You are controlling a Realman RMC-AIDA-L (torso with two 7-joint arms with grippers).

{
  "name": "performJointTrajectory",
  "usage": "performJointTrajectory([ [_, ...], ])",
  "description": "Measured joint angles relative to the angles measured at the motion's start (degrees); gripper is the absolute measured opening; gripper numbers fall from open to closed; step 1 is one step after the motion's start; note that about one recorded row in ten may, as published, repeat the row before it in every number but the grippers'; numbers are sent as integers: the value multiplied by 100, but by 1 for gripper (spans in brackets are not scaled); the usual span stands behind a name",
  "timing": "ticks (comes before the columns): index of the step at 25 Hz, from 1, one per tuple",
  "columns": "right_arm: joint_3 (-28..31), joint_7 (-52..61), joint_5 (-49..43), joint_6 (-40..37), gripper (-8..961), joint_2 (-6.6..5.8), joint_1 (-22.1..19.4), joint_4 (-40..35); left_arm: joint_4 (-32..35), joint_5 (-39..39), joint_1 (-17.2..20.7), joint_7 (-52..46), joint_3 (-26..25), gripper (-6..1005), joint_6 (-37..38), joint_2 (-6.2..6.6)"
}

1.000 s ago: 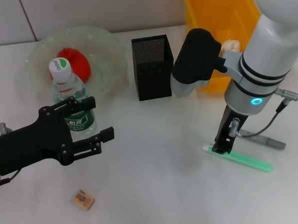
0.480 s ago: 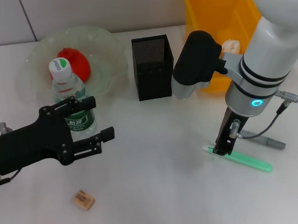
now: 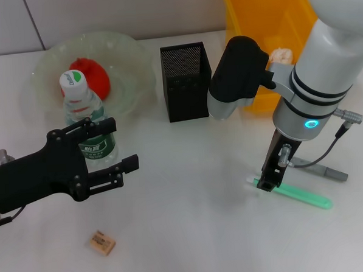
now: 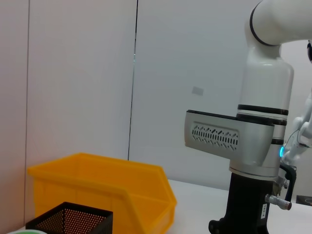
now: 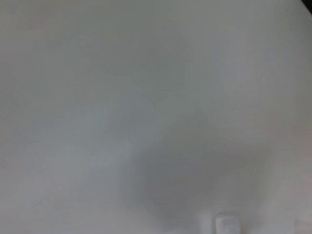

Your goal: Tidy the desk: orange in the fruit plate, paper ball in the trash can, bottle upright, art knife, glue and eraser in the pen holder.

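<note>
Desk tidying looks roughly half done. A glossy red-orange fruit (image 3: 90,75) sits in the translucent, shallow fruit plate (image 3: 132,59) at 11 o'clock; the clear plastic bottle (image 3: 86,119) with its white cap stands upright just in front of that plate; and a pale crumpled lump that is likely the paper ball (image 3: 281,56) lies in the rigid yellow bin (image 3: 254,10) at 1 o'clock. The square black mesh pen holder (image 3: 186,81) at 12 o'clock shows nothing inside.

Three items seem left. The slim green translucent stick (image 3: 297,194), probably the art knife, lies flat at 4 o'clock, with the right gripper (image 3: 268,181) down on its far end; whether its fingers have closed on it I cannot tell. A grey tube (image 3: 320,171), perhaps the glue, lies just beyond. The small tan eraser block (image 3: 102,243) rests at 7 o'clock, near the left gripper (image 3: 118,148), which hovers with fingers spread, holding nothing.
</note>
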Motion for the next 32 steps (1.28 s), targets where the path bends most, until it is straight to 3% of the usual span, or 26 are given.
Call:
performJointTrajectory([
  [15,-1,37,0,86,320,9,-1,80,-10,0,18,13,0,813,0,0],
  [18,-1,38,0,91,237,11,15,131,-13,0,18,16,0,813,0,-3],
  [32,-1,107,0,207,198,18,16,225,-81,0,16,81,-9,813,18,-9],
])
